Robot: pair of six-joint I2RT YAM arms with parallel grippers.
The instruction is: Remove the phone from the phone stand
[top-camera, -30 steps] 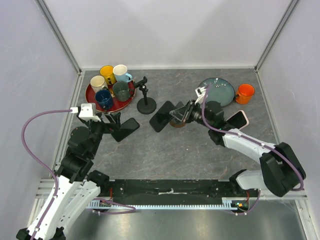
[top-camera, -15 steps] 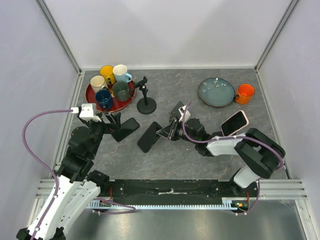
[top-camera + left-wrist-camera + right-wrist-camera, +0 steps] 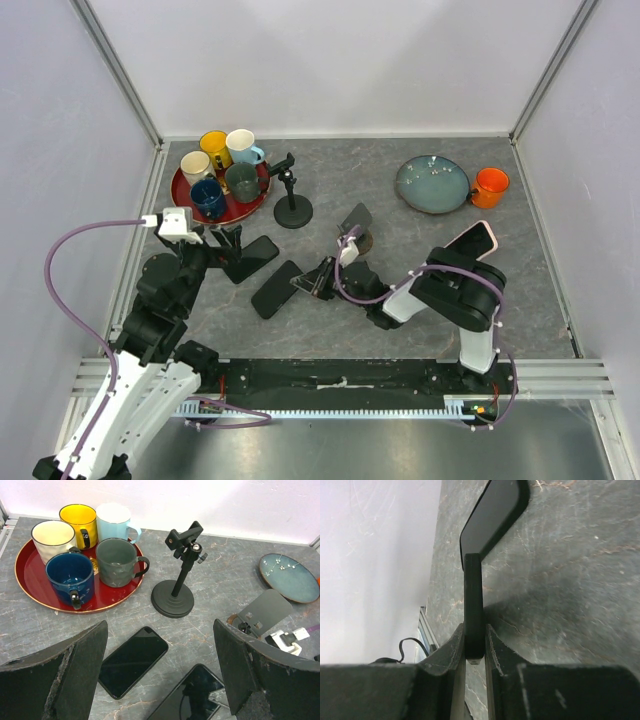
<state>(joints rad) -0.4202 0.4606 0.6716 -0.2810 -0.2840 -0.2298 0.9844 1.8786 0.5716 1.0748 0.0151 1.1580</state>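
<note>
Top: your R gripper (image 3: 318, 281) pinches the phone (image 3: 275, 289) by its edge, near-left of the stand (image 3: 356, 220), well apart; your L gripper (image 3: 226, 240) is spread wide, farther left. L wrist: phone (image 3: 190, 692) bottom centre, stand (image 3: 264, 609) right. R wrist: fingers (image 3: 451, 647) clamp phone (image 3: 472, 605) edge-on.

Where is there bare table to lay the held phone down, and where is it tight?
Bare table lies between the clamp stand and the blue plate, and between the held phone and the near edge. Tight on the left: red mug tray, second black phone and the open left gripper sit close together.
</note>
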